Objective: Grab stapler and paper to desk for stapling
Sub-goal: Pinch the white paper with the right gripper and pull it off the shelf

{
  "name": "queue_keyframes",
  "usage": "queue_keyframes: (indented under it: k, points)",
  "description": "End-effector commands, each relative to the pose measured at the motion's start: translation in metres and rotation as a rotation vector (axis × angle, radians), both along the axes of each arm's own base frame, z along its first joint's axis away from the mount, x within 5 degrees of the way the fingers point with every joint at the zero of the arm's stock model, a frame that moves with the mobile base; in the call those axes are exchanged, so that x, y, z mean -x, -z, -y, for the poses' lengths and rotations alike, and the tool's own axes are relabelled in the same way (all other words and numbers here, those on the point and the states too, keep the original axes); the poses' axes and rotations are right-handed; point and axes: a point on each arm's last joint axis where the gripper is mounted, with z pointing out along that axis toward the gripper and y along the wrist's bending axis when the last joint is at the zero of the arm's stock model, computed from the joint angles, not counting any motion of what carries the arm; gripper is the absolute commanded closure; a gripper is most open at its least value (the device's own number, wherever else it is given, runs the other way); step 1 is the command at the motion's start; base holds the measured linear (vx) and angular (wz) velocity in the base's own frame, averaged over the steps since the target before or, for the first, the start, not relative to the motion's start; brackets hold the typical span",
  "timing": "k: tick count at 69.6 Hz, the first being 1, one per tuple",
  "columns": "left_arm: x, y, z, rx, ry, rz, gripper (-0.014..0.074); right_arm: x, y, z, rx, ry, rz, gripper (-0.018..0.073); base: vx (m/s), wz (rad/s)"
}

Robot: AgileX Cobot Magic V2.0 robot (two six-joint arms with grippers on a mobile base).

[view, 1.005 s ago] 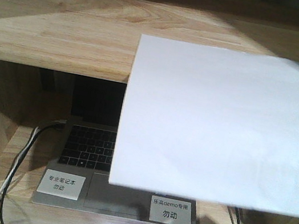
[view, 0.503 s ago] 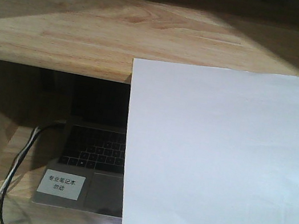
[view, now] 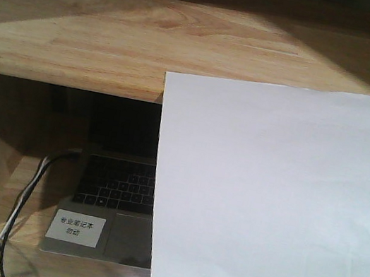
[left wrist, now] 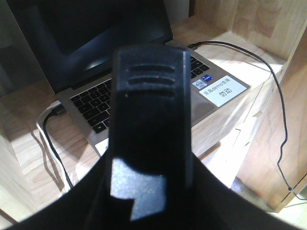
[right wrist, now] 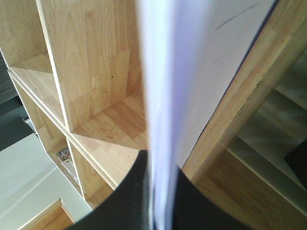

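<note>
Step in hand, as judged: bringing the paper (view: 275, 197) onto the counter (view: 80, 41) for stapling. Your right tool (right wrist: 156, 194) is clamped on the sheet. Its wrist view shows the paper edge-on, rising from between the two black fingers, with the shelf unit (right wrist: 91, 72) behind. From the front, the sheet stands before the counter's front edge on the right. Its upper part overlaps the counter top and its lower part screens the right half of the laptop (view: 116, 184) in the compartment below. Whether the sheet touches the counter cannot be told. To do this step well, raise the lower edge above the counter's front edge before you move inward. Then tip the sheet toward flat and lay it on bare wood, releasing only once the surface bears it. A thin sheet gripped at one edge will likely flap or fold if hurried. Your left tool (left wrist: 148, 96) sits low on the left, beside the laptop. Its view shows one black mass held between the fingers. The stapler is that black mass. Condition of the paper: plain white, rectangular, much larger than the white label (view: 76, 227), straight-edged, slightly skewed, with no creases visible.
</note>
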Motion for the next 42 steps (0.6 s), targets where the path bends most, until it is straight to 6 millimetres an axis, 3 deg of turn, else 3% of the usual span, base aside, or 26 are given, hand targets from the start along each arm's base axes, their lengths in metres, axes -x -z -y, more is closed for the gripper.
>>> queue_keyframes:
  k: [1,42]
  points:
    - [-0.0029,-0.0187,0.0007,0.085,-0.022,0.100,0.0603,0.0023,-0.0024,0.0000,-0.012,-0.007,0.046,0.0565,0.00,0.00]
    - [-0.0029,-0.0187,0.0007,0.085,-0.022,0.100,0.0603,0.0023,-0.0024,0.0000,-0.012,-0.007,0.046,0.0565,0.00,0.00]
